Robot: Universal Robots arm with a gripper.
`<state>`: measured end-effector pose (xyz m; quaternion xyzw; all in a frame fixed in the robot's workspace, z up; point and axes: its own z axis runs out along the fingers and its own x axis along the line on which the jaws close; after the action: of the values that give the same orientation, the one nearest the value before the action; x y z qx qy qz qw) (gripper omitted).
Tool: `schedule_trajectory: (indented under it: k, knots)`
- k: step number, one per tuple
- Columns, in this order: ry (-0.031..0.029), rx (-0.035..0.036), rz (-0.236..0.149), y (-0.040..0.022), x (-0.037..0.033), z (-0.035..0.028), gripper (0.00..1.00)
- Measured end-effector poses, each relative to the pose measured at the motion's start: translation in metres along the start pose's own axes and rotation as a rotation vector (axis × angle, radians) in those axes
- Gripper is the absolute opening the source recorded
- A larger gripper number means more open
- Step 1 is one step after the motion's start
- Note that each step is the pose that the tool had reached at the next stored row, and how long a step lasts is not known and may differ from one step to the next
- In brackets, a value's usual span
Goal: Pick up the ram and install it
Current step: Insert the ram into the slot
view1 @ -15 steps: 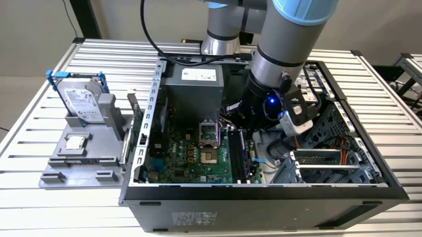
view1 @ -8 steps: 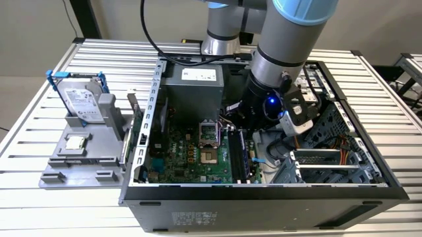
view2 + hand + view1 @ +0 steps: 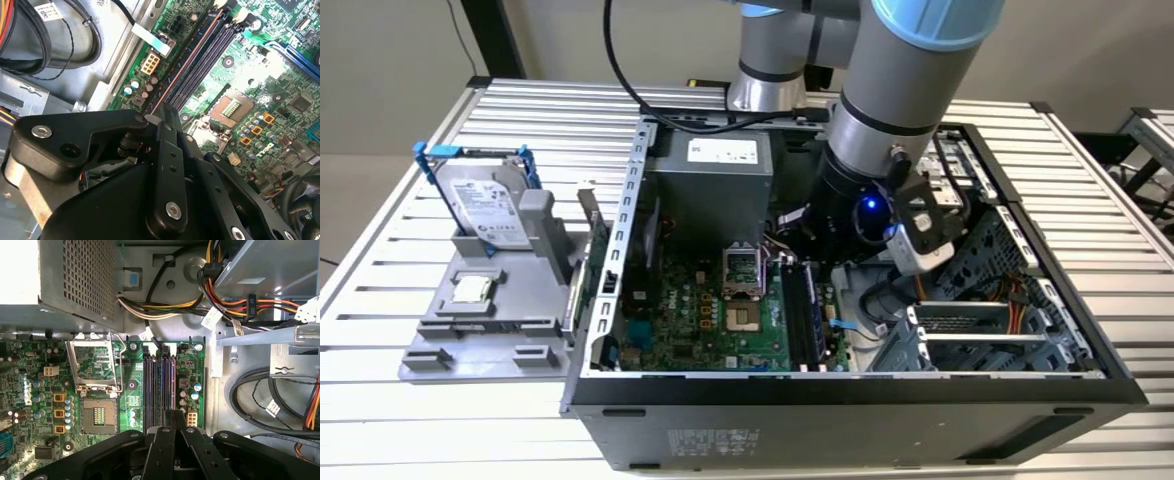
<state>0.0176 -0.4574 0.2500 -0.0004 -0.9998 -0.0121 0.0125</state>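
I have my gripper [image 3: 161, 112] down inside the open computer case [image 3: 854, 385], directly over the memory slots [image 3: 159, 385] on the motherboard [image 3: 707, 320], because that is where the ram belongs. My fingers [image 3: 175, 422] are pressed together, and the ram [image 3: 187, 65] stands on edge in the slot row beneath their tips, in line with the slots in both wrist views. I judge I am pushing it home rather than carrying it. The hard drive [image 3: 483, 205] and processor chip [image 3: 471, 289] sit in the grey holder [image 3: 454, 345] on the surface [image 3: 414, 420], outside the case.
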Motion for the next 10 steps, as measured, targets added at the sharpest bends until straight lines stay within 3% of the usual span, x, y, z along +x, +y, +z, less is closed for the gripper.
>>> schedule_trajectory:
  k: [10]
  knots:
    - [0.004,0.0051,-0.169,0.0,0.0,0.0001,0.0]
